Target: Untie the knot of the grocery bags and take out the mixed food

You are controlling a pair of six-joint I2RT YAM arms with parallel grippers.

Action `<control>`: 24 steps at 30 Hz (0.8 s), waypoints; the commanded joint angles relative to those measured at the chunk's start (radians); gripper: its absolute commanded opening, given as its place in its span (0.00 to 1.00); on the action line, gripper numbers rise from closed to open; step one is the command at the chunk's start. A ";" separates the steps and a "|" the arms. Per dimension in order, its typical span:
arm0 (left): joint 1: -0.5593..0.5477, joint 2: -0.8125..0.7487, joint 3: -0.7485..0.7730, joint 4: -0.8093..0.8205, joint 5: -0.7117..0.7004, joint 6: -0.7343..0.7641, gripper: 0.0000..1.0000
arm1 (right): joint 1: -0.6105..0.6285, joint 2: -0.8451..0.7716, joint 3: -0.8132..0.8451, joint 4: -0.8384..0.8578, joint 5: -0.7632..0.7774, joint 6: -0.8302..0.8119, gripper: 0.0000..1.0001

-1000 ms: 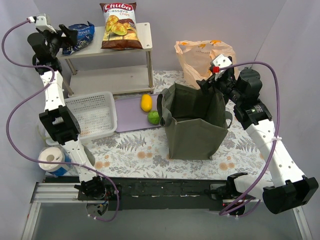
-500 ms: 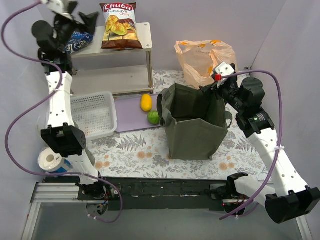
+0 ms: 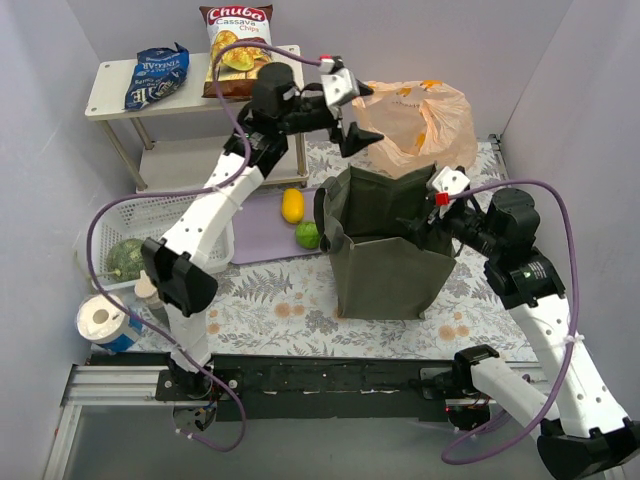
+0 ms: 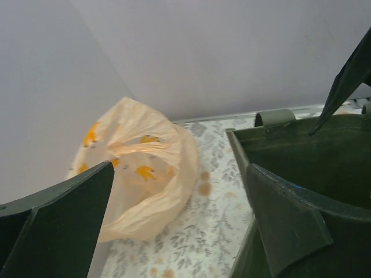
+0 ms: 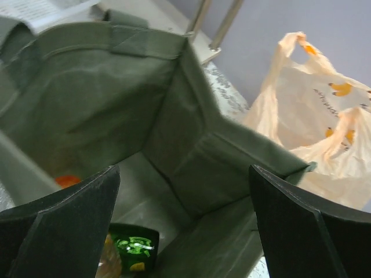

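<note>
While the left gripper (image 3: 360, 140) hovers wide open and empty beside the grocery bags (image 3: 415, 120), behind the green tote (image 3: 385, 270), it should pinch the tote's back rim, not loose film; the right gripper (image 3: 415, 225) gapes empty too.

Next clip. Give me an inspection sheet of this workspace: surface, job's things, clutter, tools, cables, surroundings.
Surface: floral tablecloth, lavender mat on it.
Job's things: peach plastic bag at the back, behind the olive tote; knot not made out; yellow fruit and green fruit on the mat; melon in the white basket; chips bag and blue snack bag on the shelf.
Clutter: paper roll; green-printed item inside the tote.
Tools: left tool open, beside the plastic bag; right tool open over the tote's mouth.
Cables: purple cables loop off both arms.
Surroundings: lilac walls.
</note>
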 commanded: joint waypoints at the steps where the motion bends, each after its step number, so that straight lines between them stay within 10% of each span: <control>1: -0.031 0.116 0.132 -0.234 0.071 0.020 0.98 | 0.015 -0.052 -0.007 -0.146 -0.114 -0.054 0.98; 11: -0.100 0.171 0.083 -0.542 0.042 0.229 0.84 | 0.021 -0.127 -0.094 -0.278 -0.135 -0.083 0.99; 14: -0.133 0.215 0.128 -0.625 -0.014 0.341 0.54 | 0.021 -0.129 -0.116 -0.298 -0.143 -0.089 0.98; 17: -0.169 0.228 0.158 -0.660 -0.056 0.393 0.00 | 0.023 -0.129 -0.126 -0.351 -0.163 -0.127 0.99; 24: -0.232 0.127 0.149 -0.165 -0.051 0.035 0.00 | 0.020 -0.257 -0.175 -0.390 -0.034 -0.328 0.99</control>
